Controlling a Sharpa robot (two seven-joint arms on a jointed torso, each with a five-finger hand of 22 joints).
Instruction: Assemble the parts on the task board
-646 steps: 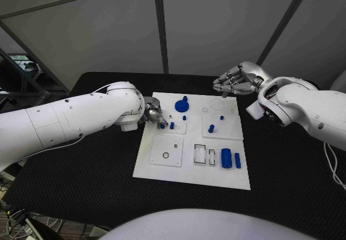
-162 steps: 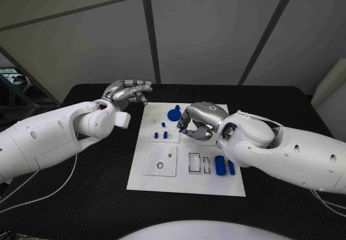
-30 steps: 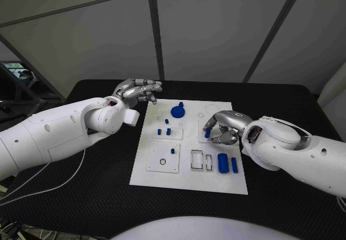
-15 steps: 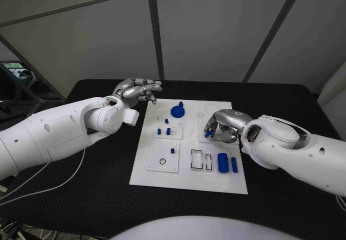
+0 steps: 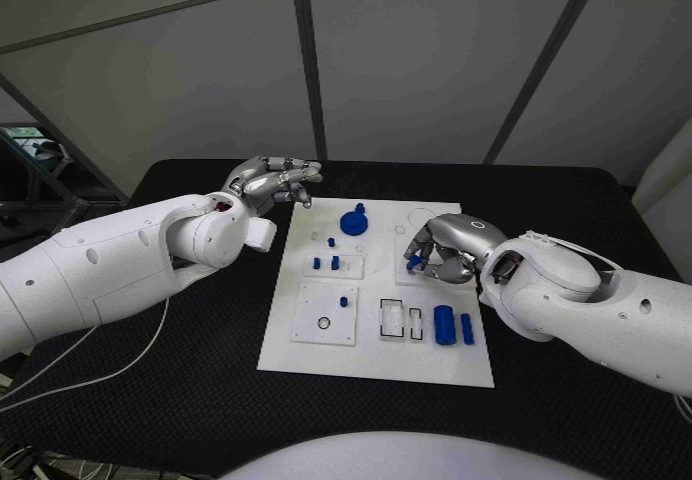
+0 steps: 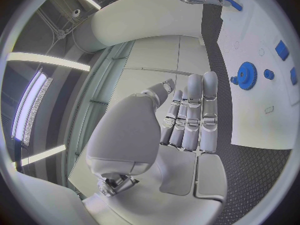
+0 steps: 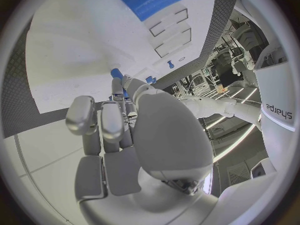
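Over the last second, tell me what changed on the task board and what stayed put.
The right hand, pinching a small blue peg, shifted slightly toward the board's far edge over the right-hand plate. The left hand stayed raised off the far-left corner of the task board, holding nothing. The blue gear and the other blue parts kept their places.

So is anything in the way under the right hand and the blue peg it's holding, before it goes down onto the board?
Nothing visible. The right hand pinches the blue peg over a bare patch of the white board. The other blue parts lie off to the sides; the exact spot beneath the fingers is hidden.
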